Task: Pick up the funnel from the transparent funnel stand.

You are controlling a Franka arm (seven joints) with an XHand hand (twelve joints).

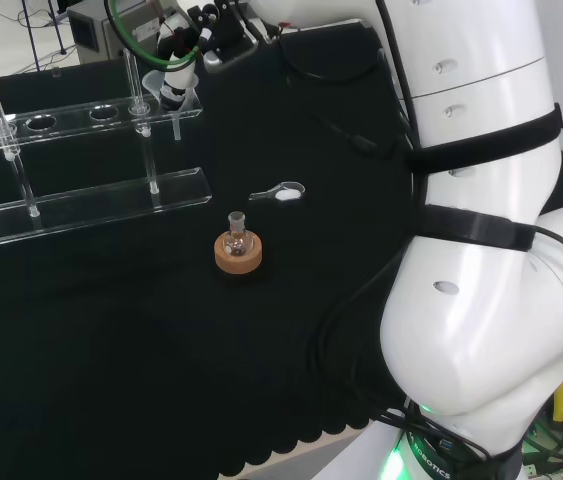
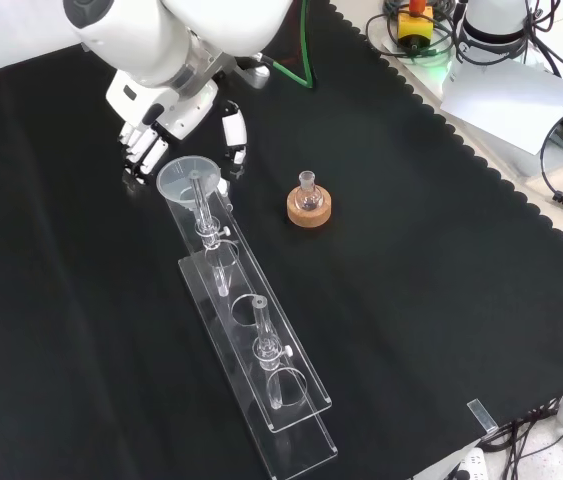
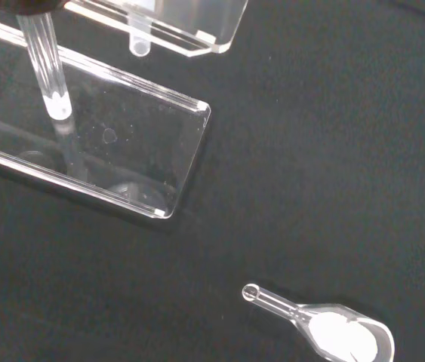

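The funnel (image 2: 183, 178) sits in the end hole of the transparent funnel stand (image 2: 261, 370), its wide cone above the top plate and its thin stem hanging through. The hand (image 2: 151, 140) hovers just beside that end of the stand, fingers spread apart on either side of the cone, clamped on nothing. The funnel looks light, stiff, smooth and breakable; the cone's rim is likely the best hold, lifted straight up so the stem clears the hole. A small flask (image 2: 307, 192) on a cork ring (image 2: 309, 210) stands near the stand.
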